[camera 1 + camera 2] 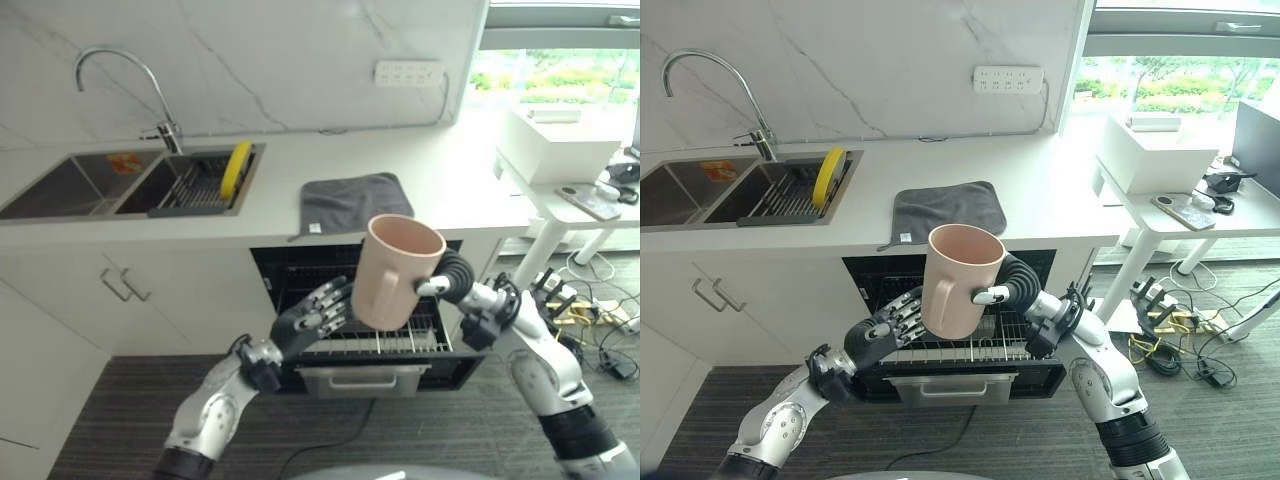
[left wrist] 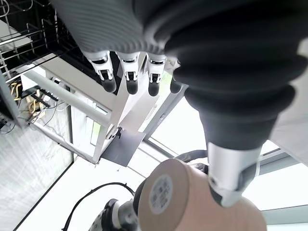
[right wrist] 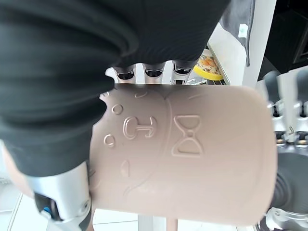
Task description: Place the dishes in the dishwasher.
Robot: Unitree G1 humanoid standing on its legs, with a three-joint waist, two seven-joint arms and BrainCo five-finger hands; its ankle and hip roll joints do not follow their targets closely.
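Observation:
A tall pink mug (image 1: pixel 398 270) hangs upright in the air above the pulled-out dishwasher rack (image 1: pixel 345 348). My right hand (image 1: pixel 455 278) is shut on it from the right, thumb at the handle; in the right wrist view its fingers (image 3: pixel 149 72) curl behind the mug (image 3: pixel 192 154). My left hand (image 1: pixel 315 315) is open just left of the mug's lower half, fingers straight and close to its wall. The left wrist view shows the mug's base (image 2: pixel 166 192) beside that hand's thumb (image 2: pixel 231 183). A yellow plate (image 1: pixel 236 168) stands on edge in the sink's drying rack.
The dishwasher (image 1: pixel 290 290) gapes under the counter, its drawer front (image 1: pixel 360 380) low toward me. A grey cloth (image 1: pixel 350 200) lies on the counter above it. The double sink (image 1: pixel 70 190) with faucet (image 1: pixel 120 70) is at left. A white table (image 1: pixel 575 200) stands right.

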